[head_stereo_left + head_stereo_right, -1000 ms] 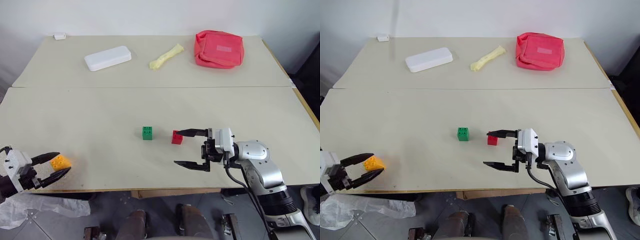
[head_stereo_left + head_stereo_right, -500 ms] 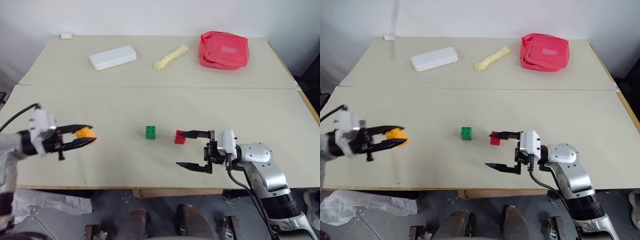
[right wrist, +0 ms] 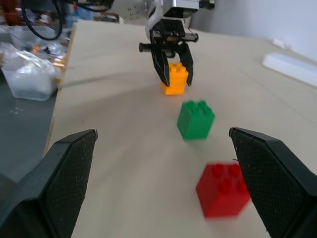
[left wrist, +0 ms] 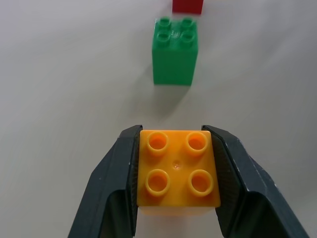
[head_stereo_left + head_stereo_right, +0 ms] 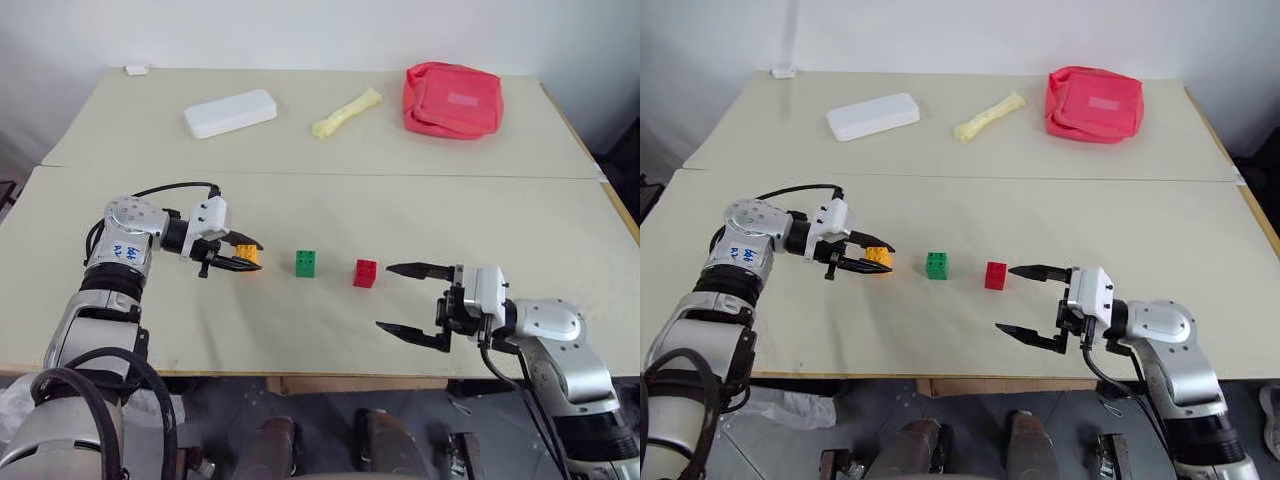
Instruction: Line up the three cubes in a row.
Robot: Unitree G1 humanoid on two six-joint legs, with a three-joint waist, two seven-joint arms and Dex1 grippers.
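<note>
My left gripper (image 5: 240,256) is shut on the orange-yellow cube (image 4: 177,171), studs up between the two black fingers, low over the table left of the green cube (image 5: 306,262). The red cube (image 5: 365,273) sits on the table to the right of the green one. All three lie roughly on one line across the near table, as the right wrist view also shows with the orange-yellow cube (image 3: 174,78) beyond the green cube (image 3: 195,119) and red cube (image 3: 222,189). My right gripper (image 5: 412,303) hangs open to the right of the red cube, with nothing between its fingers.
On the far table (image 5: 150,130) lie a white rectangular case (image 5: 230,112), a pale yellow object (image 5: 345,111) and a pinkish-red pouch (image 5: 452,98). A seam (image 5: 400,176) divides the far table from the near one. A small white item (image 5: 136,69) sits at the back left corner.
My left gripper carried the orange-yellow cube from the near left table edge rightwards and forwards to beside the green cube. The right gripper drew back slightly to the right, away from the red cube.
</note>
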